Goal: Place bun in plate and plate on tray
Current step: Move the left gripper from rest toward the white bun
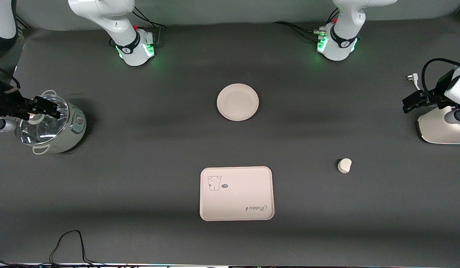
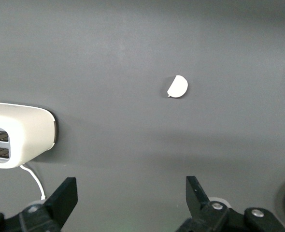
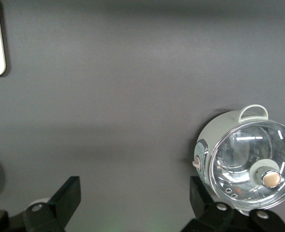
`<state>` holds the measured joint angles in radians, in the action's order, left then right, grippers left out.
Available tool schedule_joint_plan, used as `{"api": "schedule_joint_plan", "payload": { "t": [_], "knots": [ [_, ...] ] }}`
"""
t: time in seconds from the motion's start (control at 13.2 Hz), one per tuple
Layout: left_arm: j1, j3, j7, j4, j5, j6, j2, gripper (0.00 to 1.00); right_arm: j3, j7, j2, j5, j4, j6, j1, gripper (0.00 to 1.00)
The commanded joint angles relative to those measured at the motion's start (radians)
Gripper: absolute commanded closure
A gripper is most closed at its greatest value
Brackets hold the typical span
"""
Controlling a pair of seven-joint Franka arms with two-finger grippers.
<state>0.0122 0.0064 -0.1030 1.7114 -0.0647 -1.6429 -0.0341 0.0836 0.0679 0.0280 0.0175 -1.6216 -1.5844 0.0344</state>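
One tray (image 1: 236, 193), one bun (image 1: 344, 165), one plate (image 1: 238, 102); both grippers' fingers (image 2: 63, 198) spread apart, empty.

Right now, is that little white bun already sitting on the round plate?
No, the bun lies alone on the dark table, toward the left arm's end, well apart from the plate, which holds nothing.

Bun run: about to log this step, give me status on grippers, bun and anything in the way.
Left gripper open over toaster; right gripper open over pot. Bun on table, plate and tray bare. Nothing between them.
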Motion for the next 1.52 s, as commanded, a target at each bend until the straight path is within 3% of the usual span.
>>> {"api": "schedule_joint_plan", "payload": {
  "t": [0.0,0.3,0.91,1.14,1.44],
  "knots": [
    [0.015,0.021,0.043,-0.013,0.006,0.021,0.0,0.0,-0.001,0.024,-0.008,0.001,-0.001,0.004,-0.005,0.0],
    [0.009,0.023,0.016,-0.032,0.031,0.098,0.01,0.0,-0.001,0.024,-0.008,-0.001,-0.003,0.004,-0.005,0.0],
    [0.023,0.017,0.02,-0.027,0.032,0.051,0.026,0.0,-0.001,0.024,-0.008,-0.001,-0.004,0.006,-0.005,0.0],
    [0.02,0.018,0.022,0.031,0.032,-0.018,0.031,0.0,0.001,0.024,-0.007,-0.001,-0.004,0.006,-0.005,0.0],
    [0.012,0.017,0.029,0.04,0.031,-0.109,0.173,0.0,-0.001,0.024,-0.007,-0.001,-0.004,0.006,-0.005,0.0]
  ]
}}
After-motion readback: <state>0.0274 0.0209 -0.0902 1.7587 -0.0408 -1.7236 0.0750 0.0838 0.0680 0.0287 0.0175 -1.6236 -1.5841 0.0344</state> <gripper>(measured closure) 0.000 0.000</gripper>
